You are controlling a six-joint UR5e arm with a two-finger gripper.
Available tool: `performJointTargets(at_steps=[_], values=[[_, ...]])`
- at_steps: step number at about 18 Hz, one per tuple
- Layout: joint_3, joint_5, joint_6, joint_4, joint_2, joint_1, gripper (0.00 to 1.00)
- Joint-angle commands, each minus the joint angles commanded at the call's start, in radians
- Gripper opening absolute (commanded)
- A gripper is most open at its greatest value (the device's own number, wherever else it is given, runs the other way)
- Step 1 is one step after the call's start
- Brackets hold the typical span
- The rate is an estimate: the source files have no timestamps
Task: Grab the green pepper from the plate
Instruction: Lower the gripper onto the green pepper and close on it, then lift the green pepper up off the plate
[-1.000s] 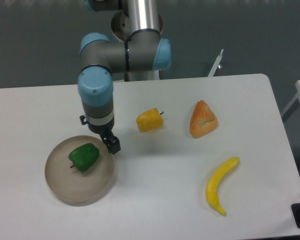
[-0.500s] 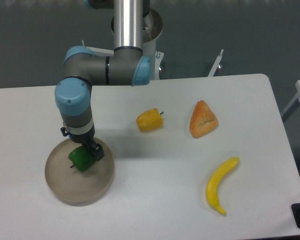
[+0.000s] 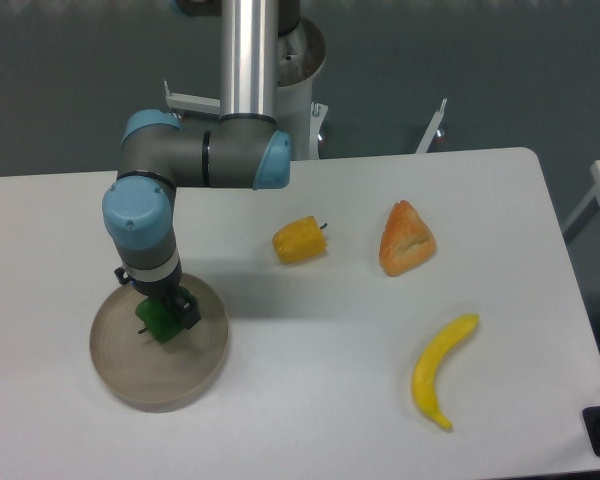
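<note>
Fixed camera, gripper (image 3: 166,312) down over green pepper (image 3: 159,322) on plate (image 3: 130,375), grip state unclear

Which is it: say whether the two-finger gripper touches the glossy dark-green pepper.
Cannot tell: the fixed camera shows the gripper overlapping the green pepper on the beige plate, contact hidden.

No text, label, brand, number or sign can be read on anything here.
</note>
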Motion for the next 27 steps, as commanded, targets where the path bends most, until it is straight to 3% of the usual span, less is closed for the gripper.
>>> performJointTargets(at_steps=[2, 4, 5, 11, 18, 23, 27], values=[[0.0, 0.002, 0.003, 0.002, 0.0, 0.0, 0.57], [0.0, 0.0, 0.006, 0.002, 0.006, 0.002, 0.3], [0.0, 0.002, 0.006, 0.003, 0.009, 0.002, 0.25], [0.003, -0.021, 0.015, -0.003, 0.101, 0.064, 0.25], [0.002, -0.018, 0.034, -0.05, 0.192, 0.221, 0.31], [0.052, 0.014, 0.322, -0.227, 0.218, 0.327, 0.31], [0.072, 0.021, 0.53, -0.236, 0.207, 0.417, 0.32]])
